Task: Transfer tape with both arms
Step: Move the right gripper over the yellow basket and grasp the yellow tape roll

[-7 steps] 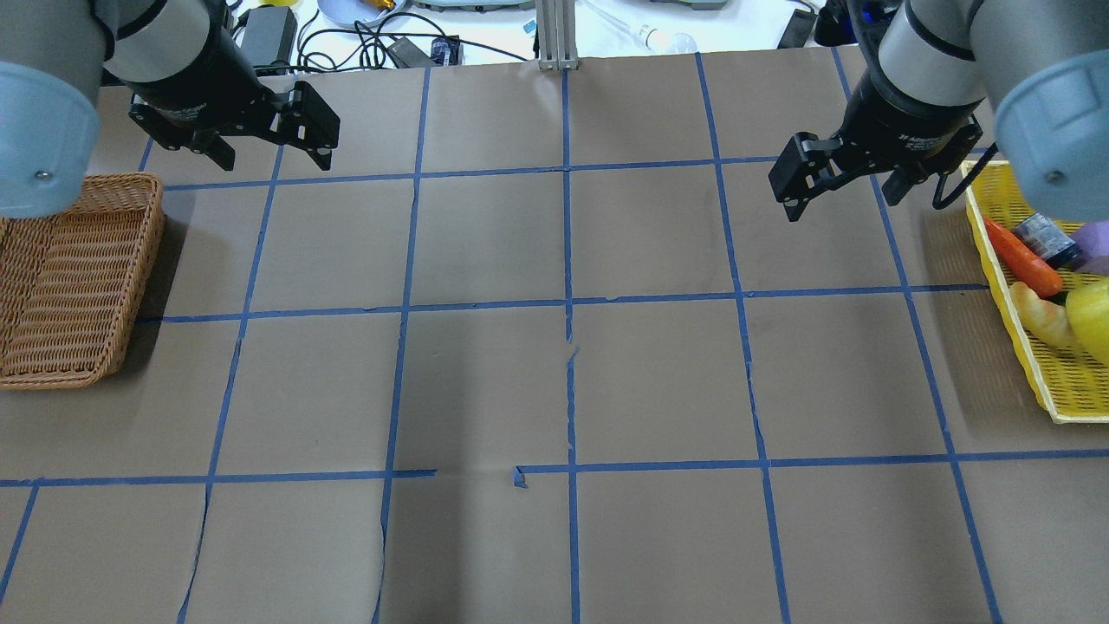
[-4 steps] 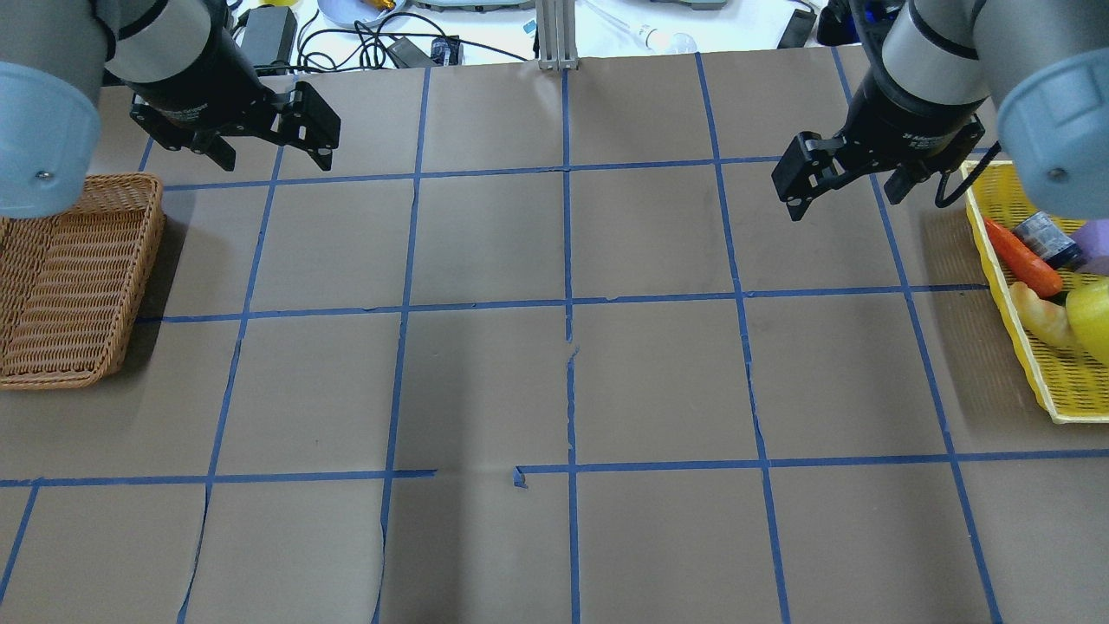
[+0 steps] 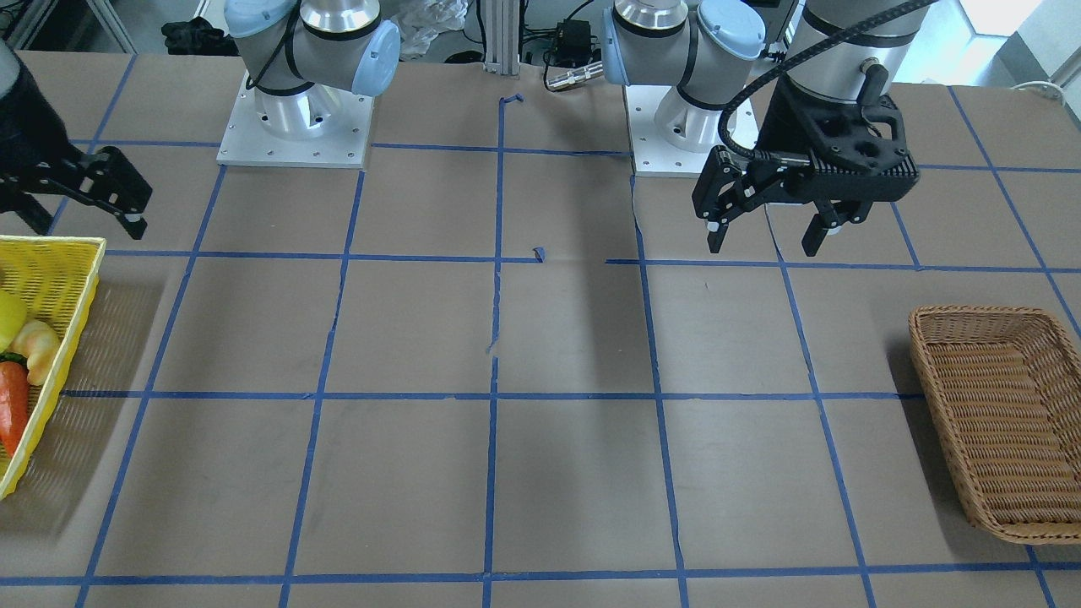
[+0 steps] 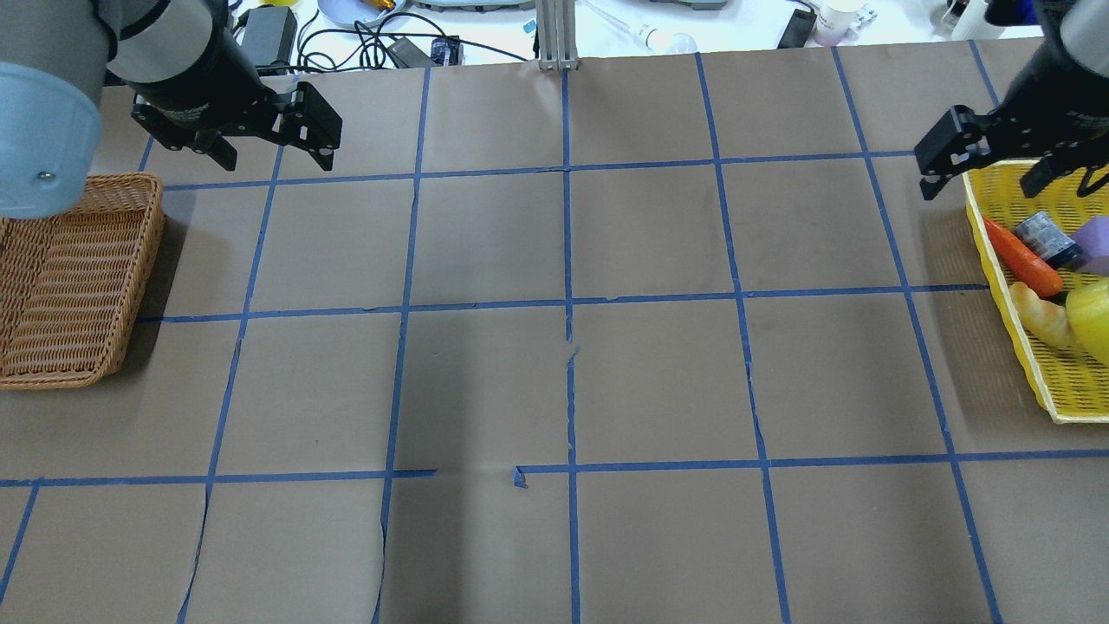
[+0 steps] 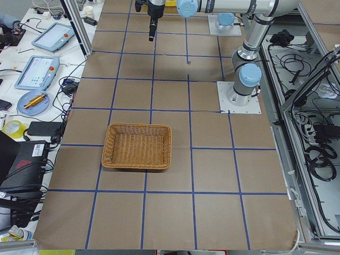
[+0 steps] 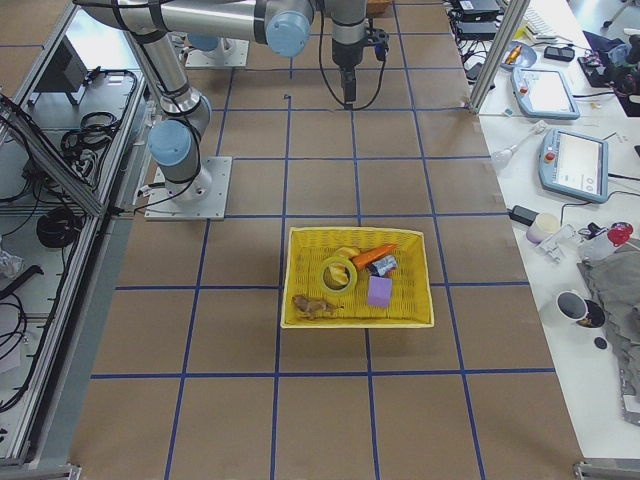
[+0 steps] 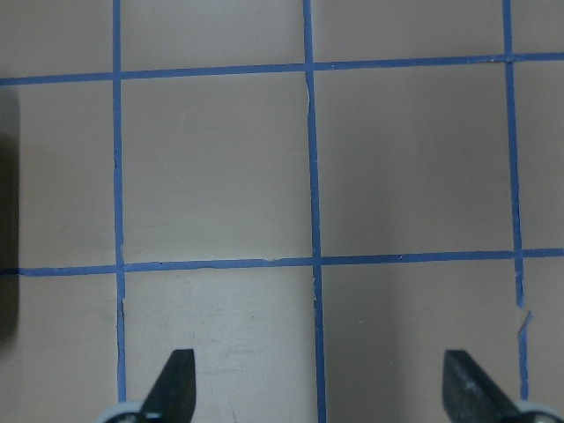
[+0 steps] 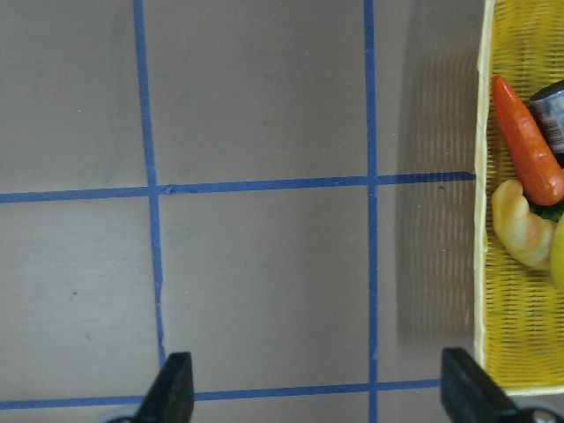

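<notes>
Brown table (image 4: pixel 485 381): one wicker basket (image 5: pixel 137 146), one yellow basket (image 4: pixel 1061 381), one tape (image 6: pixel 338 272).

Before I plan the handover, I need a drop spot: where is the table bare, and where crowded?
Bare: the table between the wicker basket and the yellow basket, plus the wicker basket's inside. Crowded: the yellow basket, holding tape, carrot and more, right hand by its corner.

Overhead: looking forward and down from behind the robot, mid-range. Front: facing the arm bases (image 3: pixel 296 127), steeply down. Side views: sitting far back at each table (image 4: pixel 485 243) end, looking along it. Wrist cameras: pointing straight down, close. Wicker basket (image 4: pixel 69 277) showing in overhead, front, left; yellow basket (image 4: pixel 1074 381) in overhead, front, right, right wrist.
</notes>
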Controlling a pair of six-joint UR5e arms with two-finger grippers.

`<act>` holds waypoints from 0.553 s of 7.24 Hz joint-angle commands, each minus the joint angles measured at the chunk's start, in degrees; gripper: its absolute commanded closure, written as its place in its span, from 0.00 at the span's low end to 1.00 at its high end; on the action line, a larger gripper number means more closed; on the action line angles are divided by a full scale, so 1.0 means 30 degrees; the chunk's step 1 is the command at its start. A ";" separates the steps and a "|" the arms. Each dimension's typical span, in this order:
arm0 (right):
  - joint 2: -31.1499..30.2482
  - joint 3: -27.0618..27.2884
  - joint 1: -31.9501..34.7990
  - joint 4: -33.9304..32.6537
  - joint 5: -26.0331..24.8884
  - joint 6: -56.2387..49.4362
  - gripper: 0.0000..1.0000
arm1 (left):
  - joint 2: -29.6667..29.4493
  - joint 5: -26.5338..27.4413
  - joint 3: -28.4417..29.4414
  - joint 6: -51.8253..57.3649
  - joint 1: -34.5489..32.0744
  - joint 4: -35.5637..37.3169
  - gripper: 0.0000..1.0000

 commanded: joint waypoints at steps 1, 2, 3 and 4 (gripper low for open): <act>0.0619 0.0031 -0.3283 -0.0010 0.0183 -0.5328 0.00 | -0.0012 0.0017 -0.0015 0.0000 -0.0003 0.0000 0.00; 0.1377 0.0031 -0.5186 -0.0182 0.0273 -0.7929 0.00 | 0.0017 -0.0012 -0.0045 0.0000 -0.0003 0.0000 0.00; 0.2661 0.0002 -0.7032 -0.0328 0.0448 -0.9927 0.00 | 0.0017 0.0017 -0.0016 0.0000 -0.0003 0.0000 0.00; 0.3718 0.0031 -0.8501 -0.0852 0.1320 -1.0933 0.00 | -0.0012 0.0017 -0.0016 0.0000 -0.0003 0.0000 0.00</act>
